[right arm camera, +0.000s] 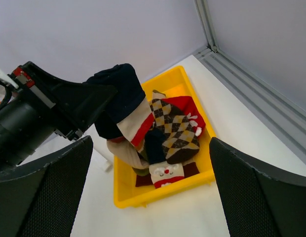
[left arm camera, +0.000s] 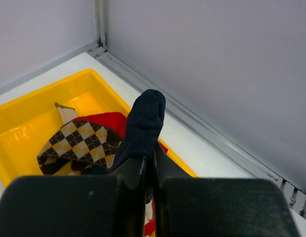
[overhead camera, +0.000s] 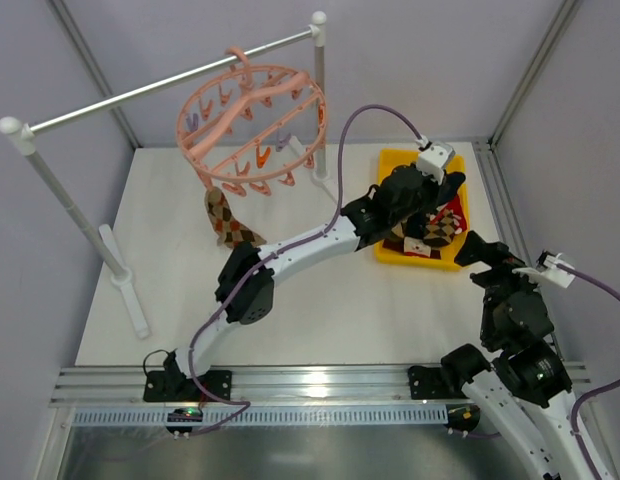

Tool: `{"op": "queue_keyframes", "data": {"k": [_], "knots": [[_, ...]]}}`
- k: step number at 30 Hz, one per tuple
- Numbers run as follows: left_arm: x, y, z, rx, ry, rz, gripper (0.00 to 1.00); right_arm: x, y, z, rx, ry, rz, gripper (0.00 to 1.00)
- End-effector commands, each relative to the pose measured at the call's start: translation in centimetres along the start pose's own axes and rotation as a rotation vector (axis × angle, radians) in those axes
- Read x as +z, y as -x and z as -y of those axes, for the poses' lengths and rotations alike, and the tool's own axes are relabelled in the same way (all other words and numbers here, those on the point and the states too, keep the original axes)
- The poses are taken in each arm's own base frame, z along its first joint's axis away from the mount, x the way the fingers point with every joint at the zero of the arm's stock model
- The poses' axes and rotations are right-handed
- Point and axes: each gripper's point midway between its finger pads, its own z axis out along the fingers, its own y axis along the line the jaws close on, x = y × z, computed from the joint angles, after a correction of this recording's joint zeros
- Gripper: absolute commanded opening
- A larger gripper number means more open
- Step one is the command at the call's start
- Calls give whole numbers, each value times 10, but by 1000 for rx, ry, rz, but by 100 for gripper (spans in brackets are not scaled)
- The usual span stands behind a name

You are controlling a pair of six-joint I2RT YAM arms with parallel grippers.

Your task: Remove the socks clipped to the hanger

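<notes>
Pale grey walls (overhead camera: 410,60) with aluminium framing close in a white desk (overhead camera: 190,300). At its far left a grey rail (overhead camera: 140,95) on white posts carries the pink hanger (overhead camera: 252,125), which hangs tilted from its hook with its small clips dangling. One brown-and-tan argyle sock (overhead camera: 225,218) hangs clipped under the hanger's near edge, its toe close to the desk.

At the far right corner sits a yellow tray (overhead camera: 393,157). The left arm stretches from its base at the near left, elbow bent low over the desk, and runs diagonally across to the tray. The left hand (left arm camera: 149,165) is poised above the tray with its fingers pressed together, clenched on a navy sock (left arm camera: 143,123). That sock stands out from the fingertips over the tray, and the right wrist view shows tan and red bands lower on it.

Loose socks (right arm camera: 175,131) lie heaped in the tray below: a brown argyle one, a red one and a white-cuffed one with a red pattern.

The right arm is folded upright near its base at the near right. The right hand (overhead camera: 477,250) points toward the tray from the near side, its fingers (right arm camera: 44,192) spread wide and grasping nothing.
</notes>
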Motion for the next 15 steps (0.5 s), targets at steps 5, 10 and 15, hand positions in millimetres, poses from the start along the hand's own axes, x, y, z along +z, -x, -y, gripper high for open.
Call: {"op": "queue_keyframes", "data": {"k": [5,10,15], "knots": [[19,-41,-20,-54,56,-59,58,-9,16,12,-20,-30,28,100],[22,-57,-27,-68,71,-109,100,-9,17,7,-14,-10,20,100],[13,-48,-22,-68,44,-93,100,-5,11,1,-20,-1,-2,100]]}}
